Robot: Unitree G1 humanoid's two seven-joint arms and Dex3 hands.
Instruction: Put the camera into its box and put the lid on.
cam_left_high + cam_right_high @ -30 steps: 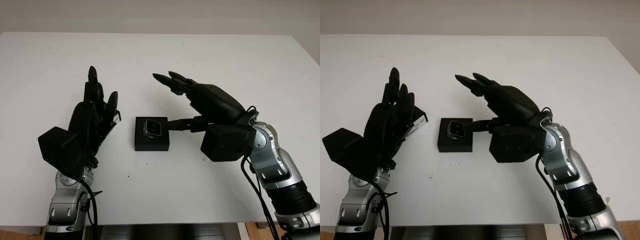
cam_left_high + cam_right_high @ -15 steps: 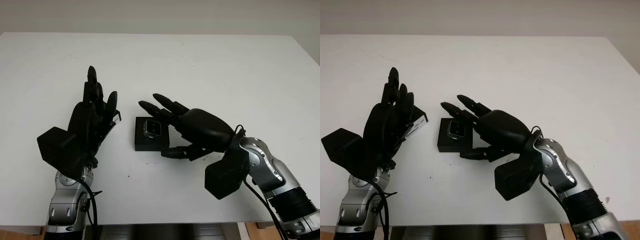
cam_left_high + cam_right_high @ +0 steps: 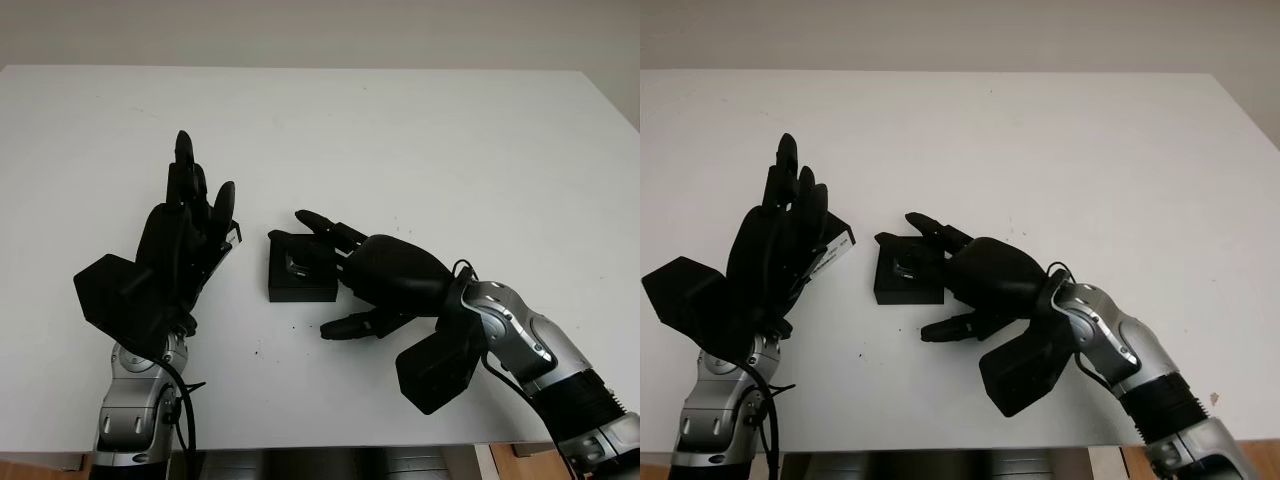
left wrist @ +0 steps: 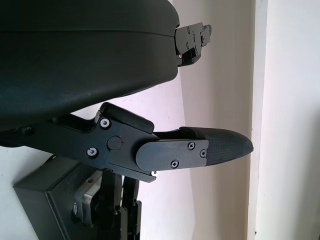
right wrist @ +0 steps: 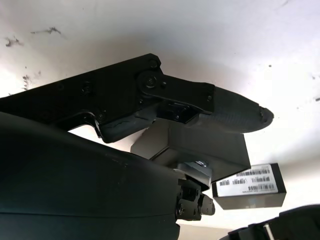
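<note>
A small black box [image 3: 300, 288] stands at the middle of the white table [image 3: 450, 150], with the camera [image 3: 905, 266] sitting in it, lens up. My right hand [image 3: 330, 270] is over the box, open. Its fingers [image 3: 322, 228] stretch across the camera and hide most of it, and its thumb [image 3: 345, 325] lies in front of the box, apart from it. The black lid [image 3: 837, 243], with a white label, lies on the table left of the box, also seen as the lid [image 5: 248, 186] in the right wrist view. My left hand [image 3: 195, 200] is raised above the lid, open.
The right forearm [image 3: 520, 340] comes in across the table's front right. A few dark specks [image 3: 258, 350] mark the table in front of the box. The white wall lies beyond the table's far edge [image 3: 300, 66].
My right hand has swung down and leftward, from beside and above the box to lying over it, covering the camera. The left hand, box and lid have stayed put.
</note>
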